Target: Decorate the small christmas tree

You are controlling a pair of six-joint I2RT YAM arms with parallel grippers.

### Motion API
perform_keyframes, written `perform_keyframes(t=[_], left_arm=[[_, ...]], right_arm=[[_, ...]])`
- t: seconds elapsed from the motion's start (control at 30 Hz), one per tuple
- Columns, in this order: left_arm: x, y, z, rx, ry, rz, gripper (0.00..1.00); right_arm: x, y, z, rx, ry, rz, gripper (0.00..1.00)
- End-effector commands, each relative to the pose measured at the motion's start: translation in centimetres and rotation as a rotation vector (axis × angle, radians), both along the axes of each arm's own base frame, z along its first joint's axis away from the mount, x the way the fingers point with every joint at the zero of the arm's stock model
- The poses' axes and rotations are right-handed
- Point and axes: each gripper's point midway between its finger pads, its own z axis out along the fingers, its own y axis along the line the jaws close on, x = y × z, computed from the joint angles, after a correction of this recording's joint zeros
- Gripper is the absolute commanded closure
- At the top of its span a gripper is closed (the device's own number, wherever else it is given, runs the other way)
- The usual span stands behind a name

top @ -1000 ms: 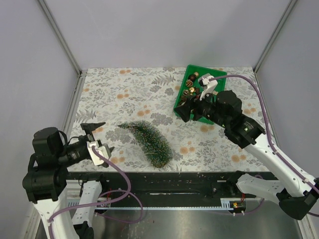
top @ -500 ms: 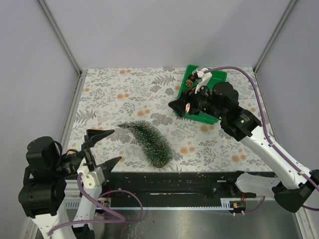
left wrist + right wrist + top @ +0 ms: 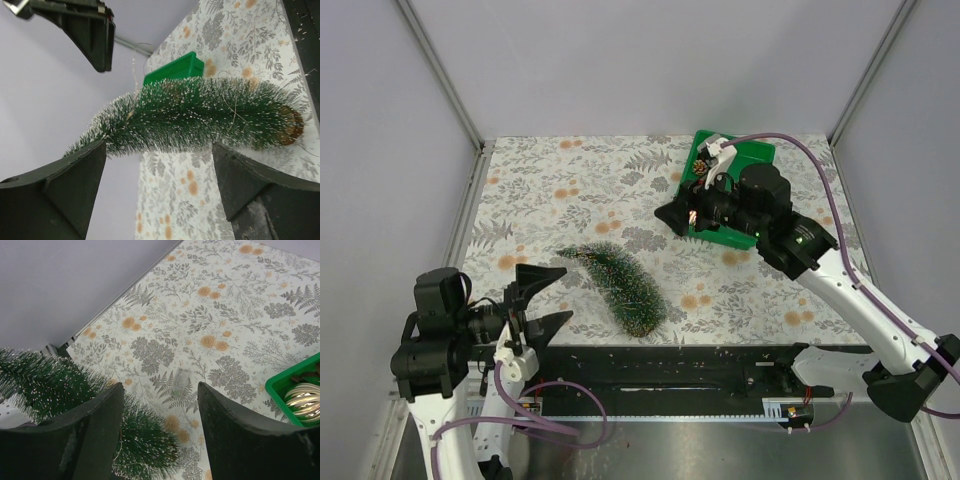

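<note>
One small christmas tree [image 3: 617,277] stands upright at near-centre of the bench [image 3: 580,180], wooden disc base [image 3: 292,127] toward the front edge, tip curving off to the rear left, w/ no ornament visible on it. Left gripper [image 3: 567,292], jaws spread wide w/ nothing between them, points at the tree's left flank, near the bristles but apart from them. Right gripper [image 3: 670,217], likewise parted and empty, hovers over the bench between the tree and the green bin [image 3: 760,152] at rear right, where pinecones [image 3: 700,183] and a gold bauble [image 3: 302,402] sit. Probable step: take an ornament from the bin and hang it on the tree. Best done by hanging it on the thicker part, not the floppy tip. Bristles will give, so let go only once it hangs securely.
</note>
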Motion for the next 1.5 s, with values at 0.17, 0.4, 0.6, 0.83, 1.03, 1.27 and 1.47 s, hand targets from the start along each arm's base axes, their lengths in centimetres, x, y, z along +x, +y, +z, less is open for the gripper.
perform_keyframes(t=[0.17, 0.4, 0.6, 0.83, 1.03, 1.27, 1.47], left_arm=[[-5.2, -1.9, 1.8, -0.103, -0.238, -0.190, 0.12], [-5.3, -2.1, 1.6, -0.097, -0.459, -0.238, 0.20], [-2.7, -1.6, 3.0, -0.098, -0.241, -0.171, 0.21], [-2.7, -1.3, 4.8, -0.110, -0.102, -0.053, 0.22], [5.1, 3.0, 14.7, -0.480, 0.116, 0.355, 0.01], [1.4, 0.2, 13.5, -0.439, 0.465, 0.179, 0.01], [-3.0, -1.4, 11.6, -0.404, 0.716, 0.078, 0.02]], right_arm=[[-0.3, 1.7, 2.7, 0.044, -0.043, 0.088, 0.32], [-0.4, 2.0, 2.4, 0.050, -0.031, 0.103, 0.34], [-1.1, 2.4, 3.5, 0.049, -0.061, 0.162, 0.29], [-0.8, 2.5, 3.9, 0.044, -0.070, 0.159, 0.28], [-1.1, 2.1, 4.1, 0.047, -0.076, 0.151, 0.25], [-1.8, 1.5, 4.1, 0.053, -0.085, 0.151, 0.24], [-1.6, 2.0, 3.7, 0.054, -0.082, 0.165, 0.24]])
